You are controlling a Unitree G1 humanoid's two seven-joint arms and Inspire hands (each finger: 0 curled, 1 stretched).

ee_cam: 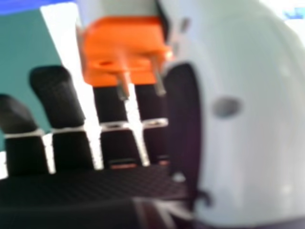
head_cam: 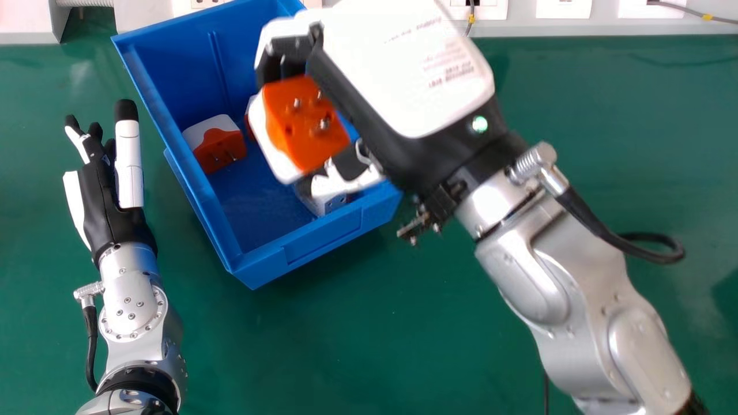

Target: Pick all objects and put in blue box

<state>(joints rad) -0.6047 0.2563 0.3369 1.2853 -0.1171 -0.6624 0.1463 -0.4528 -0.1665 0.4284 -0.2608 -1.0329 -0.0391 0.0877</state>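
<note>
My right hand [head_cam: 403, 75] is over the blue box [head_cam: 242, 230], its fingers and thumb pinching an orange and white plug adapter [head_cam: 308, 124] with metal pins. In the right hand view the orange adapter [ee_cam: 124, 43] sits between the thumb and fingers of my right hand [ee_cam: 62, 100]. Inside the box lies another white and orange adapter [head_cam: 222, 147]. A white adapter [head_cam: 328, 202] with small holes is partly hidden under my right thumb. A further orange piece behind the held adapter is mostly covered. My left hand [head_cam: 104, 190] rests left of the box, fingers straight.
Green table [head_cam: 392, 334] surrounds the box. White sockets [head_cam: 563, 8] and a grey strip run along the back edge, with a thin cable at the far right. My right forearm crosses the table from the lower right.
</note>
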